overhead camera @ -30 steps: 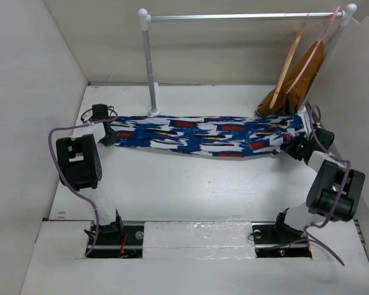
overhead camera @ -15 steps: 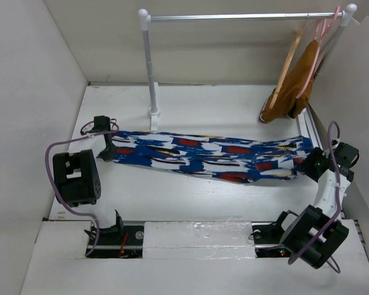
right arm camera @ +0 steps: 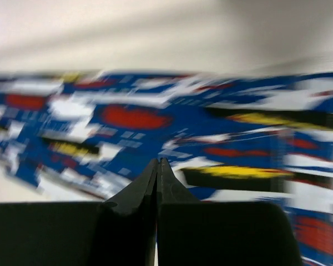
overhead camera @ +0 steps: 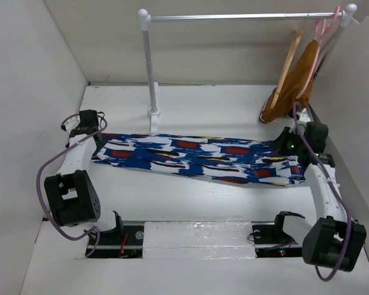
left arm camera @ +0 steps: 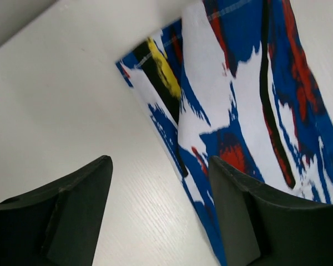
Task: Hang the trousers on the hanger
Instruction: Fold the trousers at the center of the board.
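At the left end of the worktop [overhead camera: 190, 104], the left tool [left arm camera: 160, 166] has just sprung open and let go of the trousers [overhead camera: 197, 157]. Its 2 dark fingers now stand well apart, with only the cloth's corner and bare board between them. A second ago both tools held the garment stretched by its ends; now it lies slack and flat across the middle, a little nearer the arm bases.

It is thin, soft printed cloth, bright blue with white, red, yellow and black streaks, forming 1 long band with a stitched hem. The board under it is white with a fine wood grain.

At the right end, the right tool [right arm camera: 158, 162] opened briefly and is pressed shut again. It sits over the cloth with nothing visible between its tips.

So the spreading looks finished and loading has not begun. The hanger [overhead camera: 287, 61], a flat tan wooden bar, still hangs from the metal rail [overhead camera: 240, 17] at far right.
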